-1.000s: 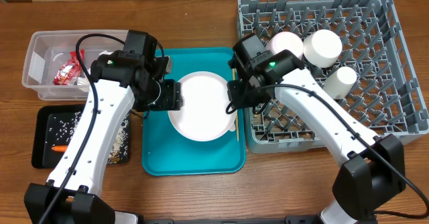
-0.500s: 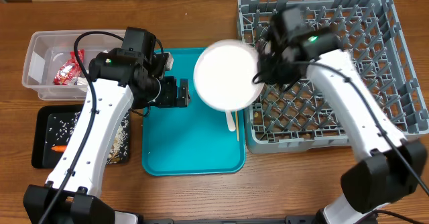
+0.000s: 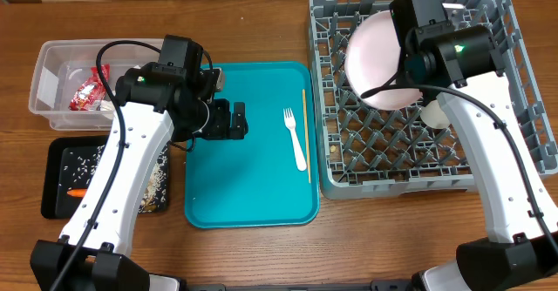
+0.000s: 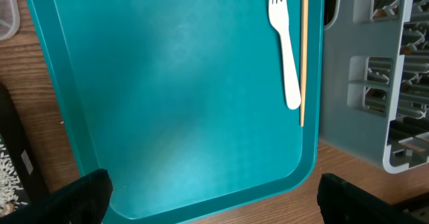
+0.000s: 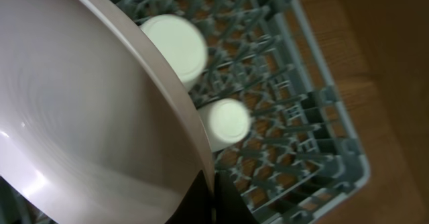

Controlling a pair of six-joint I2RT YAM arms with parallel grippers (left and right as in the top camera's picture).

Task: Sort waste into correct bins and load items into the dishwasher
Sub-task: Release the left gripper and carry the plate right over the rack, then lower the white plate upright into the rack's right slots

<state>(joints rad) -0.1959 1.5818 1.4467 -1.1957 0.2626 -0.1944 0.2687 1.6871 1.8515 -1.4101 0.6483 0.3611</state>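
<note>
Plate (image 3: 375, 63) gripped on edge above the dish rack (image 3: 523, 91)

The right pincer (image 3: 408, 71) is clamped on the plate's rim. The plate hangs tilted in its grip over the rack's lattice. Just past the plate, seen from that pincer, a bowl (image 5: 174, 39) and a small cup (image 5: 228, 120) stand in the rack. The left pincer (image 3: 237, 119) hovers over the teal tray (image 3: 248, 195), jaws spread wide with nothing between them. Ahead of it, toward the rack, a white fork (image 3: 295, 138) lies on the tray, a thin wooden stick (image 3: 306, 134) just beside it.
</note>
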